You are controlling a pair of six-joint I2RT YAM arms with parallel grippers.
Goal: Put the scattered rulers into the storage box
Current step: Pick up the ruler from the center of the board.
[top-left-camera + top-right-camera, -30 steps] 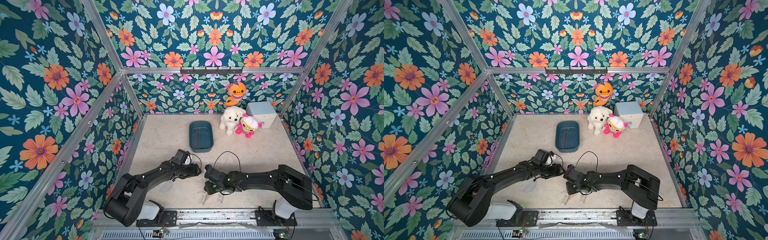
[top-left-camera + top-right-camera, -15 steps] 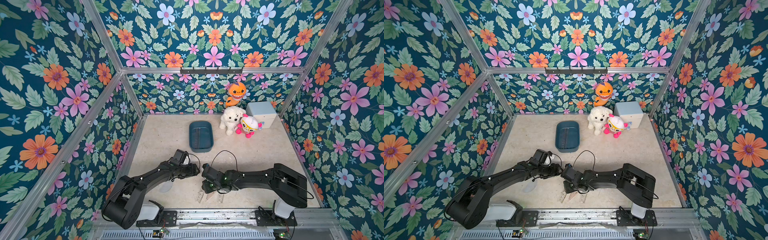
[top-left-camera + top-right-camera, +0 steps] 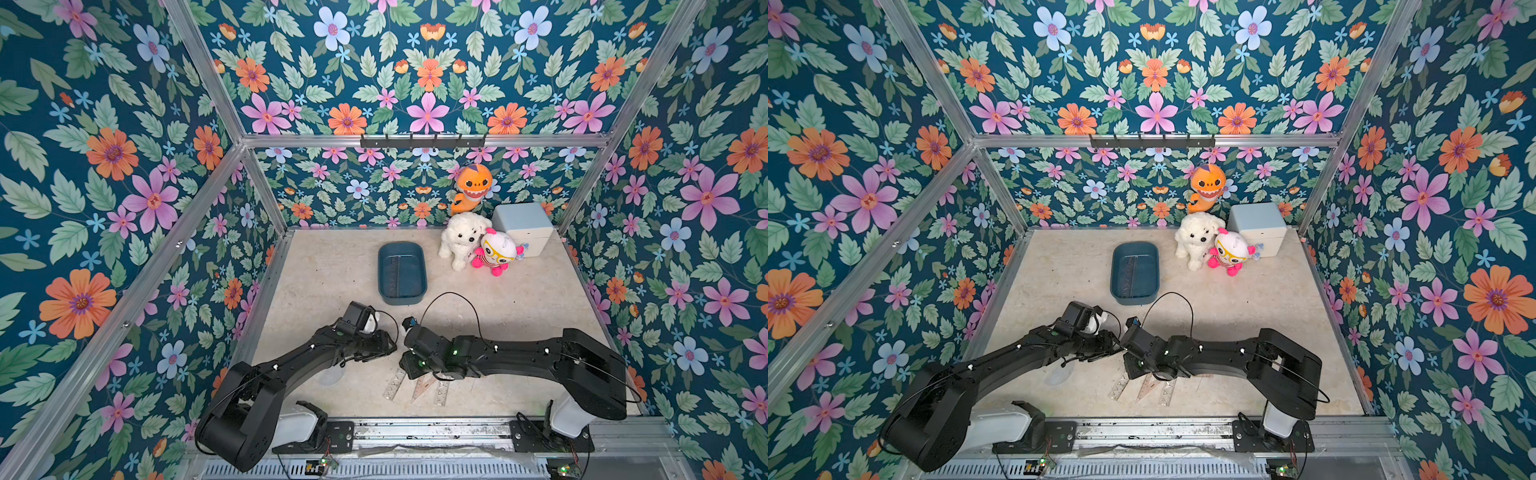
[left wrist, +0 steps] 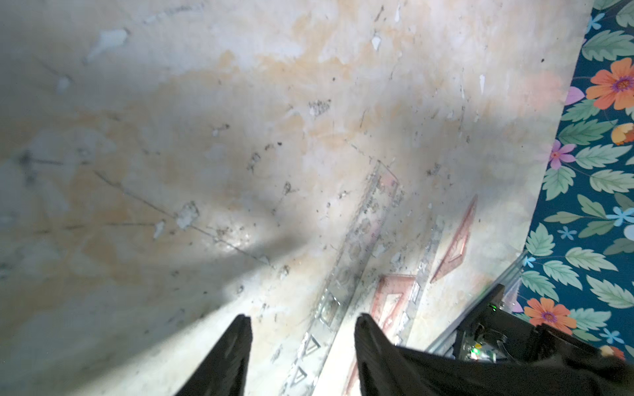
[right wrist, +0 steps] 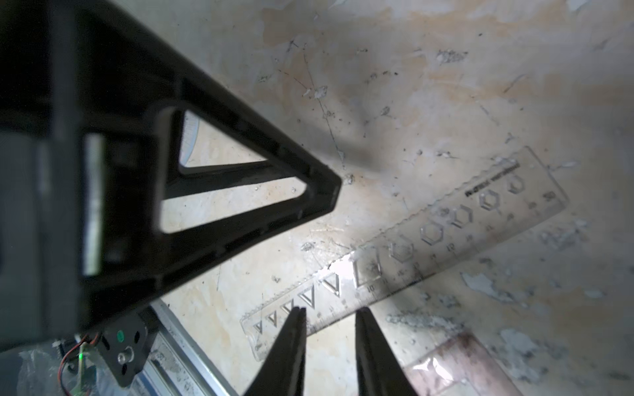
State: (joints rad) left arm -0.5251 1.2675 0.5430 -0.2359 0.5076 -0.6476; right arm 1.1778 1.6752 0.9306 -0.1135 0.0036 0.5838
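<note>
Within 1 second our left gripper (image 4: 302,320) has narrowed to about half open, empty, with the clear stencil ruler (image 4: 363,236) flat just beyond its tips; our right gripper (image 5: 331,310), slightly parted and also empty, hovers over that ruler's end, so a pickup looks close, with the storage box (image 3: 402,300) well ahead of both.

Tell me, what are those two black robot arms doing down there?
Two robot arms are tidying rulers into the storage box. One ruler already lies inside. The right gripper hovers, jaws apart, over a clear stencil ruler on the table; the left gripper is open nearby, holding nothing.
</note>
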